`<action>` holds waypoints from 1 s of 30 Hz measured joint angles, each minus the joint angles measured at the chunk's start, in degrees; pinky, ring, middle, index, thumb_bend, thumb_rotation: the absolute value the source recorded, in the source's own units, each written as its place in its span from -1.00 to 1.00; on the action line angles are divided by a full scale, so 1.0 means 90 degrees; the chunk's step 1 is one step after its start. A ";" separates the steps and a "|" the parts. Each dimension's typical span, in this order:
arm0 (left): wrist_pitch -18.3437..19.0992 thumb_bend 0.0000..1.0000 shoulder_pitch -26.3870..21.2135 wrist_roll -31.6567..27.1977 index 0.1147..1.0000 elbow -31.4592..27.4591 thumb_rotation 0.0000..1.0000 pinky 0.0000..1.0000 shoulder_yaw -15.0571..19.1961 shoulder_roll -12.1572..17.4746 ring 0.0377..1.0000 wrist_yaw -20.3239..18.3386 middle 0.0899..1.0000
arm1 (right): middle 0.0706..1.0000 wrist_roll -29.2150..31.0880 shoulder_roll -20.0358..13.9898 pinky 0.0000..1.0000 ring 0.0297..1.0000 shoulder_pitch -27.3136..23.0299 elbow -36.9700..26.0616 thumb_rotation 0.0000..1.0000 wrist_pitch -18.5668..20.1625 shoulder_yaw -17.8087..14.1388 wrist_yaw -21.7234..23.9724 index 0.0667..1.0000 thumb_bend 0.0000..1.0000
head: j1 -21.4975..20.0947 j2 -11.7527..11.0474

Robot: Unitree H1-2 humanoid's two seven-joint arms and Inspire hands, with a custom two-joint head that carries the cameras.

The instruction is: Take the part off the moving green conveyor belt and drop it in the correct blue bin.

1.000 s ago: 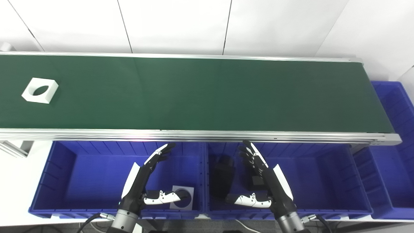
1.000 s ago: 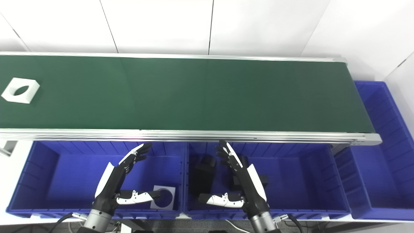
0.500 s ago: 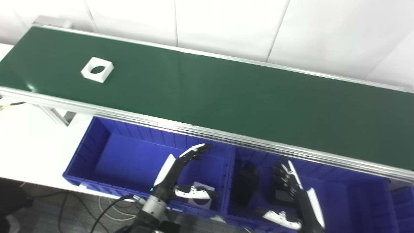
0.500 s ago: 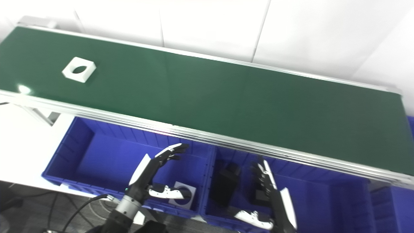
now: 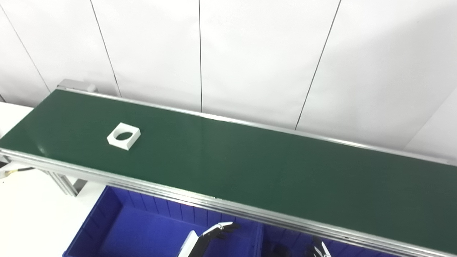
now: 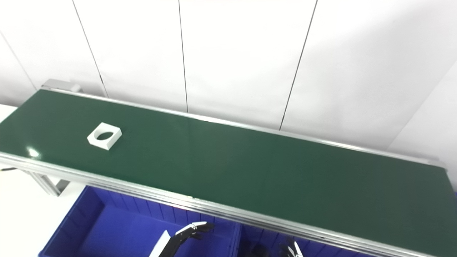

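A white part (image 5: pixel 123 135) with a round hole is seen on the green belt (image 5: pixel 250 167), near its left end, before a white panelled wall (image 5: pixel 250 53). Blue bins (image 5: pixel 117 228) lie below. The left hand (image 6: pixel 178 237) is extended, fingers apart, empty; only the right hand (image 6: pixel 293 250)'s fingertips show, so its state cannot be told.

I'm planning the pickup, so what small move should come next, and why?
Probably lift the left hand toward the belt's near edge. The white square part lies far left on the belt, and both hands sit low over the blue bin, holding nothing visible.

Left robot hand (image 6: pixel 178 238) fingers extended, right robot hand (image 6: pixel 293 250) barely visible
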 measured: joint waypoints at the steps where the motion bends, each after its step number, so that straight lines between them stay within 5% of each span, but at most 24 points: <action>1: 0.0000 0.87 -0.0015 -0.0012 0.48 -0.0037 -0.45 0.42 -0.0022 0.0029 0.55 0.0003 0.59 | 0.80 -0.0002 0.0000 0.58 0.73 -0.0017 0.0001 -0.28 0.0000 0.0011 -0.0008 0.96 0.70 | 0.0000 0.0000; 6: -0.0008 0.91 -0.0003 -0.0143 0.47 -0.0616 -0.45 0.43 0.0019 0.0259 0.56 -0.0057 0.59 | 0.79 -0.0006 -0.0016 0.58 0.73 -0.0072 0.0080 -0.31 0.0000 0.0071 -0.0069 0.94 0.70 | 0.0000 -0.0010; 13: -0.0034 0.89 -0.0118 -0.0332 0.58 -0.1538 -0.26 0.50 0.0661 0.0830 0.61 -0.0811 0.64 | 0.76 -0.0001 -0.0019 0.57 0.70 -0.0158 0.0169 -0.36 -0.0001 0.0178 -0.0185 0.92 0.71 | -0.0146 -0.0039; 18: -0.0046 0.84 -0.0320 -0.0574 0.61 -0.1939 -0.28 0.62 0.1450 0.1229 0.66 -0.1775 0.65 | 0.73 0.0042 -0.0016 0.51 0.66 -0.0263 0.0217 -0.39 -0.0001 0.0282 -0.0284 0.89 0.73 | -0.0410 0.0000; 26: -0.0046 0.74 -0.0519 -0.0671 0.74 -0.2102 -0.10 0.70 0.2362 0.1393 0.73 -0.3341 0.77 | 0.71 0.0013 -0.0037 0.47 0.63 -0.0271 0.0222 -0.39 -0.0001 0.0364 -0.0405 0.86 0.75 | -0.0508 0.0039; 30: 0.0079 0.74 -0.0754 -0.0633 0.74 -0.2178 -0.17 0.74 0.2853 0.1450 0.76 -0.4022 0.78 | 0.70 -0.0001 -0.0081 0.48 0.64 -0.0289 0.0222 -0.40 -0.0001 0.0389 -0.0532 0.85 0.76 | -0.0498 0.0049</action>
